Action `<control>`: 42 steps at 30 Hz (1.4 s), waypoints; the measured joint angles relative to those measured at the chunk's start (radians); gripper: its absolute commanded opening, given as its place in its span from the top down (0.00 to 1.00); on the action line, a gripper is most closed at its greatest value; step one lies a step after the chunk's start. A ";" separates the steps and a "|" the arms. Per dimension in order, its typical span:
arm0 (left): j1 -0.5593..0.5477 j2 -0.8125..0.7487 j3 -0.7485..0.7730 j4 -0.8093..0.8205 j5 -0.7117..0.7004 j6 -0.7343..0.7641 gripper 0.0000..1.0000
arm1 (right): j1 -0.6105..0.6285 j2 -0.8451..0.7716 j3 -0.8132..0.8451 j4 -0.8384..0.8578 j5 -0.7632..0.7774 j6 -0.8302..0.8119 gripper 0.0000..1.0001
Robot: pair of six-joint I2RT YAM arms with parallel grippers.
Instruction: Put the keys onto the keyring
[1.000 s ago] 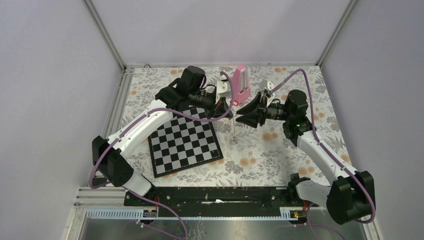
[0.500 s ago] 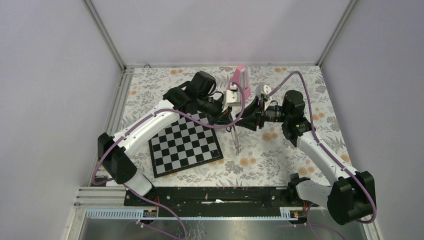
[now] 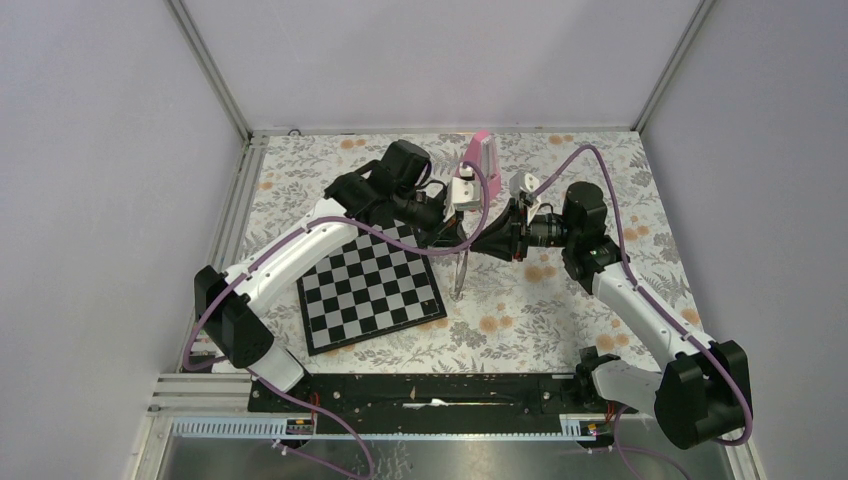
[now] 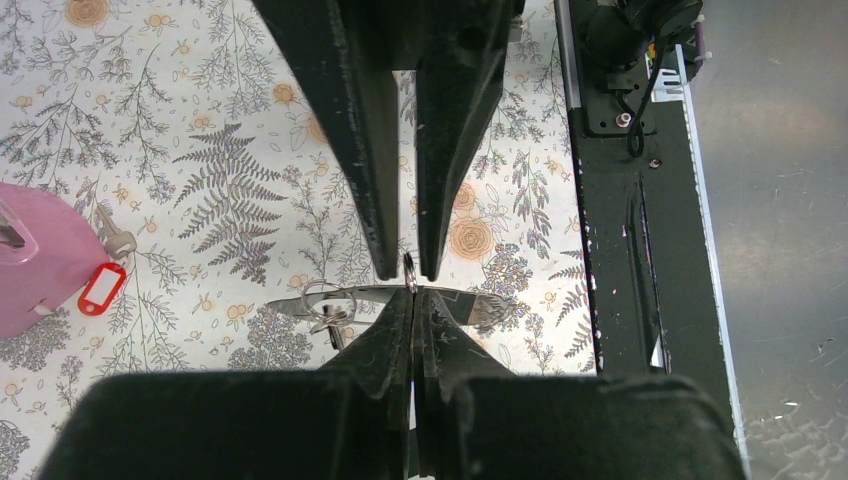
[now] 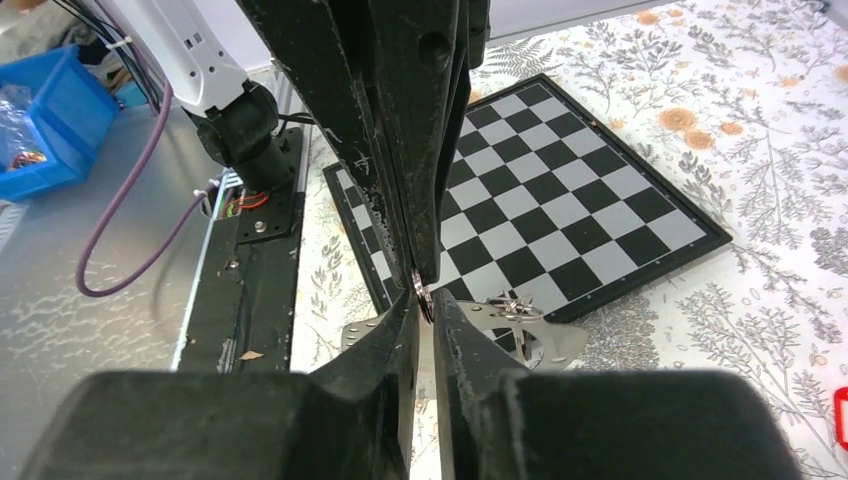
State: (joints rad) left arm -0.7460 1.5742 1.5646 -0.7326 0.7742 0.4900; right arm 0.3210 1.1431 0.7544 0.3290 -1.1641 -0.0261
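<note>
Left gripper (image 3: pixel 455 243) and right gripper (image 3: pixel 480 245) meet tip to tip at the centre of the top view, above the floral table (image 3: pixel 560 310). Their fingers mask each other, so the keyring cannot be made out there, only a thin pale strip (image 3: pixel 460 277) hanging below the junction. The chessboard (image 3: pixel 370 285) lies lower left of it and the pink metronome (image 3: pixel 481 158) stands just above; no key can be made out. Left wrist view: the left gripper's fingers are pressed together at bottom centre, pinching the keyring (image 4: pixel 409 264), which is seen edge-on. The right gripper's fingers enter from the top and straddle the ring, narrowly parted, with a gap on either side. A silver key (image 4: pixel 117 240) with a red tag lies at left just beside the metronome, itself cut off by the frame edge. A black base rail (image 4: pixel 640 200) bounds the right. Right wrist view: the strip and small rings sit partly behind the fingers, and patterned table extends to the right.
</note>
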 measured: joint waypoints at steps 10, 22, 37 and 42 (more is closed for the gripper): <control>0.031 -0.002 -0.005 0.024 0.055 -0.009 0.65 | 0.002 0.003 -0.033 0.141 0.001 0.149 1.00; 0.212 -0.184 -0.374 0.671 0.312 -0.449 0.51 | -0.030 0.049 -0.047 0.611 0.050 0.613 1.00; 0.205 -0.164 -0.479 1.270 0.351 -0.912 0.58 | -0.036 0.083 -0.090 0.862 0.135 0.864 1.00; 0.196 -0.143 -0.479 1.323 0.349 -0.955 0.61 | -0.038 0.084 -0.099 0.895 0.159 0.905 1.00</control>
State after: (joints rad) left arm -0.5503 1.4315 1.0855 0.5900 1.1233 -0.4648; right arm 0.2829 1.2270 0.6556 1.2236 -1.0054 0.8791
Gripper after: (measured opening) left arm 0.405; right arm 0.017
